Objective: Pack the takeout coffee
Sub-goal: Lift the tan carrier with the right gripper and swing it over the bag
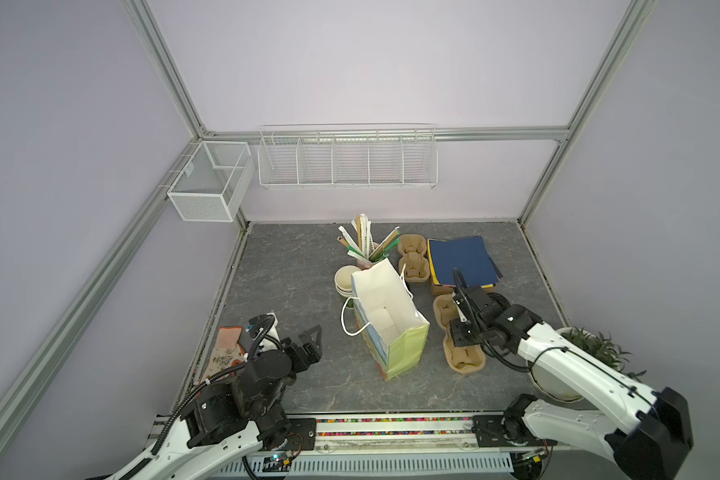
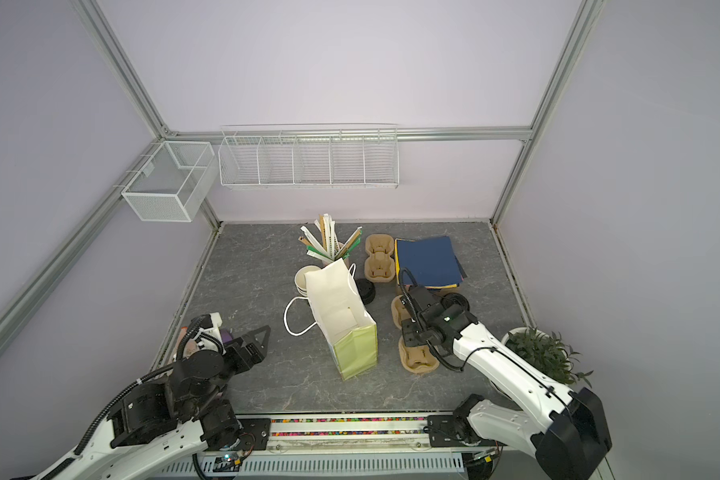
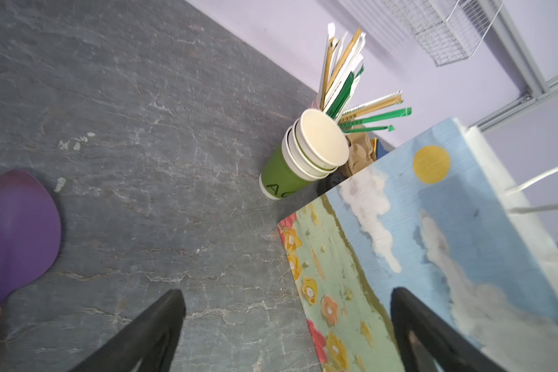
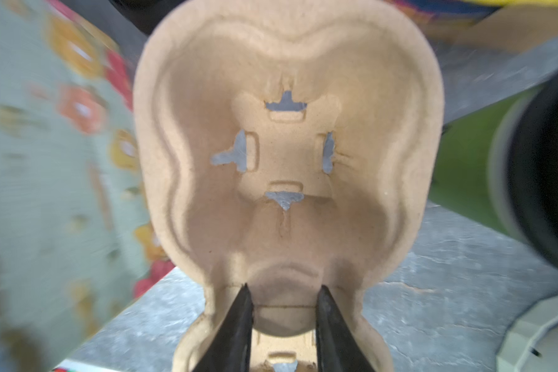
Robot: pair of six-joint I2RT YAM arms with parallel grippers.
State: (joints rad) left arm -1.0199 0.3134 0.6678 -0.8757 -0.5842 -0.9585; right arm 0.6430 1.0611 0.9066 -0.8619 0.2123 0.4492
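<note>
Our right claw (image 4: 284, 286) sits narrow astride the middle ridge of the pulp carrier (image 4: 287, 145); most likely it bites already. Our left claw (image 3: 285, 291) gapes wide beside the paper bag (image 3: 432, 225). We judge the takeout coffee (image 4: 471, 161), close beside the carrier on the counter (image 4: 448, 306), could be toppled if the carrier swings on lifting.

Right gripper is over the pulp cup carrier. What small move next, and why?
Probably lift the right gripper with the pulp cup carrier: its fingers seem to pinch the carrier's centre ridge, and the capped green cup is beside it.
</note>
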